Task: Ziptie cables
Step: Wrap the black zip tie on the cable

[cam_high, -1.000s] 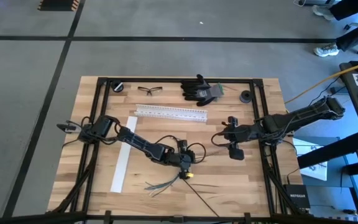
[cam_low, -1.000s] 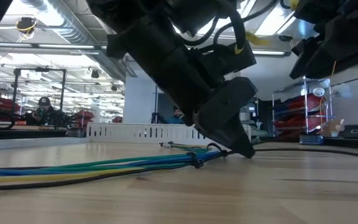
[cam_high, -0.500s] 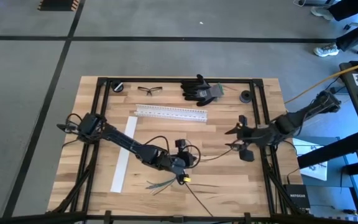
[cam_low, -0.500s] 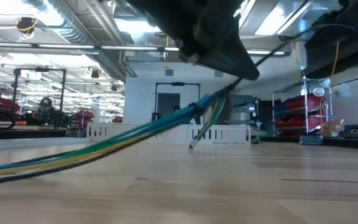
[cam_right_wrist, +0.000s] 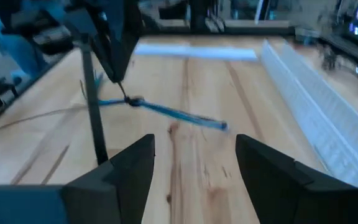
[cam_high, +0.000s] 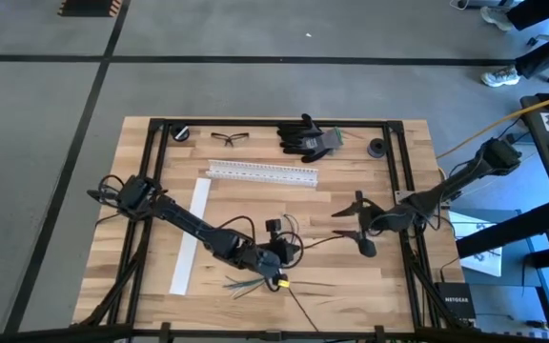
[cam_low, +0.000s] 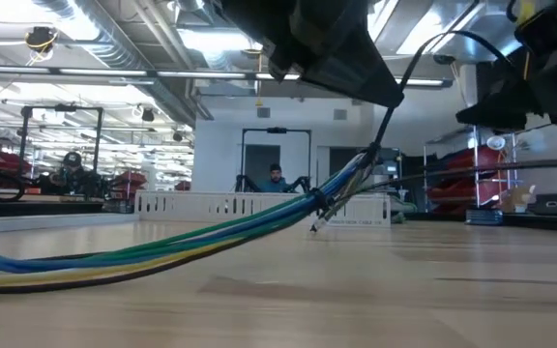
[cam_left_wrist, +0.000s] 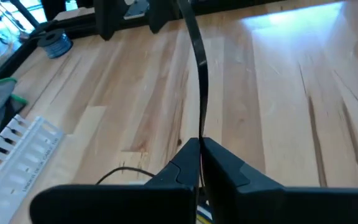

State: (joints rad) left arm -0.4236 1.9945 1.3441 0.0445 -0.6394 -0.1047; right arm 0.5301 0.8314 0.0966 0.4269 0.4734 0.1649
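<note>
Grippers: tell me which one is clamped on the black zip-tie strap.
The left gripper, fingers pinched shut on the black zip-tie strap. The right gripper hangs open and empty, facing the cables.

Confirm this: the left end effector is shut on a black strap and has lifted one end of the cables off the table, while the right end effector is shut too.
Wrong on one point: the right end effector is open, as the right wrist view shows. The left end effector is shut on the black strap, with the cables raised at one end.
</note>
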